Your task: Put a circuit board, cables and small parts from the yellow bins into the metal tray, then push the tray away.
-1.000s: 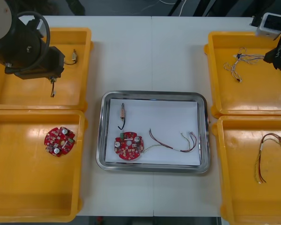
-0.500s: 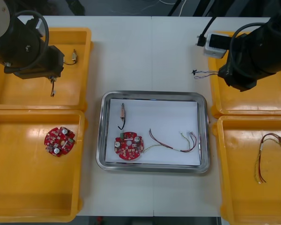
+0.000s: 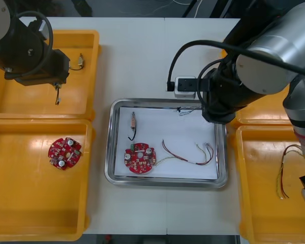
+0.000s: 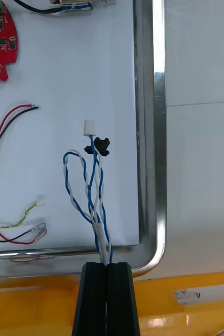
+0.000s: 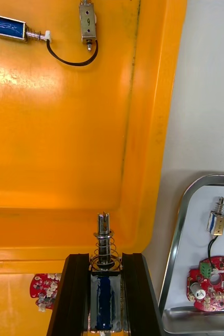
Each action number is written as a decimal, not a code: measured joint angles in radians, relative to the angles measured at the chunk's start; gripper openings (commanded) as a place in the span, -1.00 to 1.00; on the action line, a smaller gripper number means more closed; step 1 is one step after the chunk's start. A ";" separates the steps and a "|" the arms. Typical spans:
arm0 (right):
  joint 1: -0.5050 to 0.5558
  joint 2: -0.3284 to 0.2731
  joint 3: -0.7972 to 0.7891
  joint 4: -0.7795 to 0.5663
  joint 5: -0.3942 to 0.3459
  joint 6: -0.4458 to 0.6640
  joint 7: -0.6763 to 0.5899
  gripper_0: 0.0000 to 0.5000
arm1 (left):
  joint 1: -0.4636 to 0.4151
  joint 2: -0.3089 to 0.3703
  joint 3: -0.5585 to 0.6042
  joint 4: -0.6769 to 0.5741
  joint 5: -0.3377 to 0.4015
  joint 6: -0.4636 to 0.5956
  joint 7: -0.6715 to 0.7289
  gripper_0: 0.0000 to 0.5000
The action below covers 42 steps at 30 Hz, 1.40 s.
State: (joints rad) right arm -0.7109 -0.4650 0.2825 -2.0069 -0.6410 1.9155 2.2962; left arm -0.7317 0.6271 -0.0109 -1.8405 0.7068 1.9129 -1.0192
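Observation:
My right gripper (image 3: 202, 108) hangs over the metal tray's (image 3: 165, 101) far right corner, shut on a twisted blue and white cable (image 3: 188, 109). In the right wrist view the cable (image 4: 93, 184) runs out from the closed fingers (image 4: 119, 294) above the tray's white inside (image 4: 64, 79). Lying in the tray are a round red circuit board (image 3: 140, 158), a small metal part (image 3: 133, 122) and a red and yellow cable (image 3: 188, 155). My left gripper (image 3: 57, 84) stays over the far left yellow bin (image 3: 86, 40), shut on a small metal part (image 5: 104, 252).
The near left bin (image 3: 20, 213) holds another circuit board (image 3: 64, 153). More small metal parts (image 5: 88, 21) lie in the far left bin. A red and yellow cable (image 3: 287, 168) lies in the near right bin (image 3: 259, 213). My right arm covers most of the far right bin.
My right arm has swung from the far right bin to the tray's far right corner, carrying the blue and white cable. The left arm has not moved.

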 measured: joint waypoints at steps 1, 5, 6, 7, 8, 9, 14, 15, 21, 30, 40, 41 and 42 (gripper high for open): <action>0.000 0.006 0.016 0.000 0.011 -0.002 -0.004 -1.00 | 0.000 0.000 0.000 0.000 0.000 0.000 0.001 -1.00; 0.004 0.021 0.066 0.011 0.041 -0.038 -0.026 -1.00 | 0.000 0.000 0.000 0.000 0.001 0.000 0.016 -1.00; 0.006 0.024 0.077 0.015 0.050 -0.053 -0.028 -1.00 | 0.000 0.000 0.000 0.000 0.001 0.000 0.017 -1.00; 0.008 0.026 0.086 0.018 0.058 -0.067 -0.028 -1.00 | 0.000 0.000 0.000 0.000 0.001 0.000 0.017 -1.00; 0.012 0.028 0.095 0.023 0.065 -0.081 -0.028 -1.00 | 0.000 0.000 0.000 0.000 0.001 0.000 0.017 -1.00; 0.016 0.029 0.101 0.029 0.070 -0.099 -0.028 -1.00 | 0.000 0.000 0.000 0.000 0.001 0.000 0.017 -1.00; 0.044 0.031 0.120 0.085 0.076 -0.180 -0.028 -1.00 | 0.000 -0.001 0.000 0.000 0.002 0.000 0.017 -1.00; 0.048 0.031 0.124 0.096 0.080 -0.194 -0.028 -1.00 | 0.000 -0.001 0.000 0.000 0.002 0.000 0.017 -1.00; 0.058 0.031 0.169 0.169 0.127 -0.276 -0.028 -1.00 | 0.000 -0.001 0.000 0.000 0.002 0.000 0.017 -1.00; 0.060 0.031 0.206 0.244 0.132 -0.355 -0.028 -1.00 | 0.000 -0.001 0.000 0.000 0.002 0.000 0.017 -1.00; 0.084 0.031 0.227 0.260 0.169 -0.403 -0.028 0.39 | 0.000 -0.001 0.000 0.000 0.002 0.000 0.017 -1.00; 0.086 0.031 0.227 0.260 0.169 -0.403 -0.028 0.74 | 0.000 -0.001 0.000 0.000 0.002 0.000 0.017 -1.00; 0.088 0.031 0.227 0.260 0.169 -0.403 -0.028 0.92 | 0.000 -0.001 0.000 0.000 0.002 0.000 0.017 -1.00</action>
State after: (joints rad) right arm -0.6232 -0.4335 0.5098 -1.7472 -0.4724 1.5123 2.2682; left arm -0.7317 0.6264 -0.0107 -1.8408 0.7091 1.9129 -1.0019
